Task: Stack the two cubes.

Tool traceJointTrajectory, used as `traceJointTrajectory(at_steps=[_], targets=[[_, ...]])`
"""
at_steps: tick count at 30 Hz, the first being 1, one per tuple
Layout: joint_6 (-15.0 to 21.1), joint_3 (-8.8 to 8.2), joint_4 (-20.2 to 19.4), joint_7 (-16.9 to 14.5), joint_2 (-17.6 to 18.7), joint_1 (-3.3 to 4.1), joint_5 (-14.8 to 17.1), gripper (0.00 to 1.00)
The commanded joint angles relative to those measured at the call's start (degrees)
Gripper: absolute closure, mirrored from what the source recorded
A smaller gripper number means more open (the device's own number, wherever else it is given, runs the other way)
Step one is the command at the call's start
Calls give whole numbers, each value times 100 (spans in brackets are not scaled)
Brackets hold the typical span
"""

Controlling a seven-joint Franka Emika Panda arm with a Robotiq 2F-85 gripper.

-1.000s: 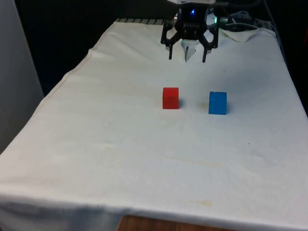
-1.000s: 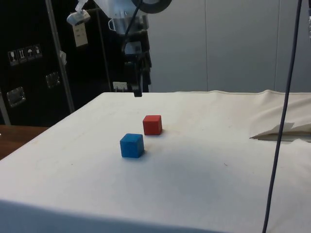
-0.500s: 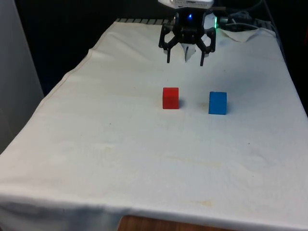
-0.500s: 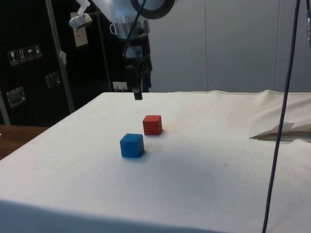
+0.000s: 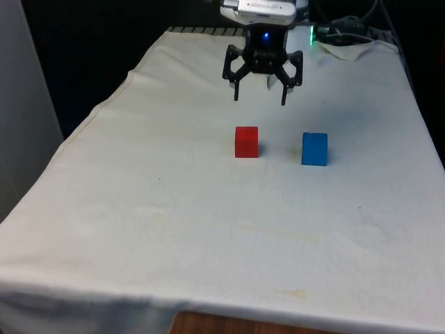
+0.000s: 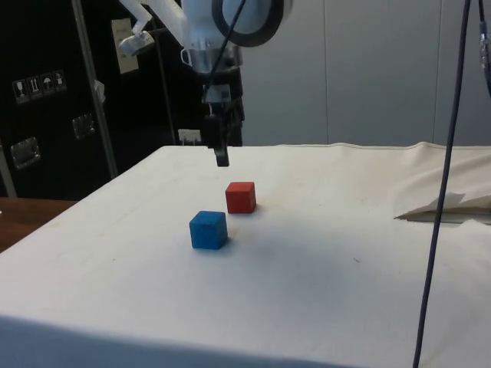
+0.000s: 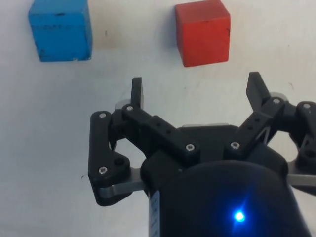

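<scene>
The black two-finger gripper (image 5: 259,101) hangs in the air above the white cloth-covered table (image 5: 174,229), fingers spread wide, nothing btw them. In the wrist view its fingertips (image 7: 137,91) are apart, w/ bare cloth in the gap. The small red cube (image 5: 246,141) sits on the cloth nearer the camera than the gripper, probably not directly under it. The small blue cube (image 5: 314,149) stands near it on the front view's right, not touching.

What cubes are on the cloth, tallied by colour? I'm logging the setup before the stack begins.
Red cube: 1
Blue cube: 1
Total: 2 cubes, standing apart on the white cloth, neither one held.
</scene>
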Motion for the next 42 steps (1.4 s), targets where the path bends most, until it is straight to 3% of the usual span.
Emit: traceJointTrajectory(at_steps=[1, 3, 10, 12, 13, 19, 20, 21, 25, 28, 29, 30, 38, 39, 40, 42], targets=[[172, -23, -57, -34, 17, -17, -11, 0], [120, -40, -52, -34, 23, 0, 0, 0], [739, -132, -252, -189, 183, -23, -6, 0], [647, -138, -235, -172, 166, -6, 0, 0], [848, -143, -275, -212, 223, -23, -6, 0], [1226, -132, -344, -367, 384, -46, 63, 0], [1140, -172, -321, -298, 384, -11, 0, 0], [1266, -120, -355, -401, 407, -63, 86, 0], [1438, -92, -395, -579, 516, -120, 189, 0], [1501, -97, -401, -722, 579, -143, 275, 0], [1427, -189, -378, -596, 561, -69, 149, 0], [1507, -103, -395, -768, 596, -149, 298, 0], [1541, -183, -355, -991, 768, -155, 344, 0], [1473, -252, -361, -900, 733, -92, 258, 0], [1547, -189, -355, -1014, 785, -155, 344, 0], [1570, -201, -350, -1049, 819, -160, 344, 0]])
